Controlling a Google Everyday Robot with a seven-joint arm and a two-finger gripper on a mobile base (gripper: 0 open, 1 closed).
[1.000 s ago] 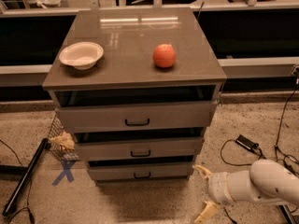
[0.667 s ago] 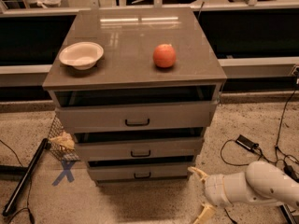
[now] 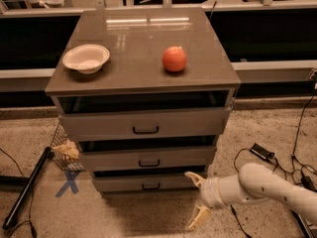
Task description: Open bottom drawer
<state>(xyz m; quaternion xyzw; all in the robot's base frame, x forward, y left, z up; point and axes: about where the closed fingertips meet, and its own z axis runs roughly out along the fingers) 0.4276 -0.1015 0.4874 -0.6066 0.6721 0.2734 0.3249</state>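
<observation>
Just left of the gripper — down low, jaws wide open, holding nothing — the bottom drawer, lowest of the three, its little black handle lying flat, side to side.

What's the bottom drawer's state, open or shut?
Shut as far as visible: the bottom drawer front sits tucked under the middle drawer, no interior showing. The gripper, open, is right of its handle, off it.

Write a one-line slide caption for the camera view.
Open gripper low at the right end of the bottom drawer, clear of its handle; bowl and orange fruit on the cabinet top.
</observation>
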